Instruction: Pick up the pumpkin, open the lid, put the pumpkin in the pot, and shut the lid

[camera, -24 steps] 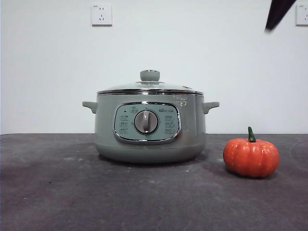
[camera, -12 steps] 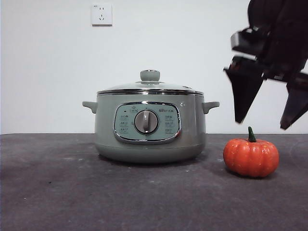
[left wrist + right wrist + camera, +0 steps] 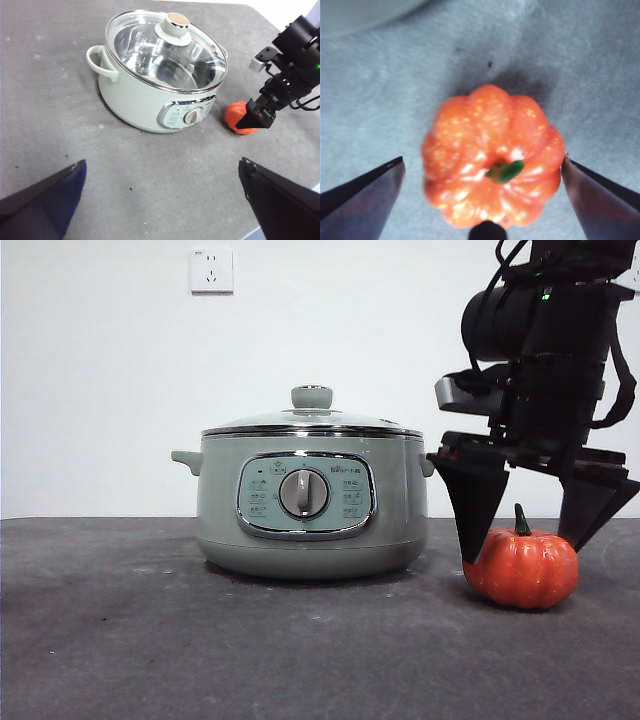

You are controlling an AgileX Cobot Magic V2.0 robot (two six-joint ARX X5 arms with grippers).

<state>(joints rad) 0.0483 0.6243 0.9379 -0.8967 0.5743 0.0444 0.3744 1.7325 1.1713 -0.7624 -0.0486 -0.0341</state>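
Pumpkin [image 3: 521, 569] between spread right pincer [image 3: 530, 545] tips.

Pot and pumpkin on the table, right gripper above it

The lid [image 3: 311, 420] sits on the pot [image 3: 311, 505]; the pumpkin [image 3: 521, 568] stands on the table [image 3: 200, 640] just right of it, between the right gripper's [image 3: 532, 540] spread jaws.
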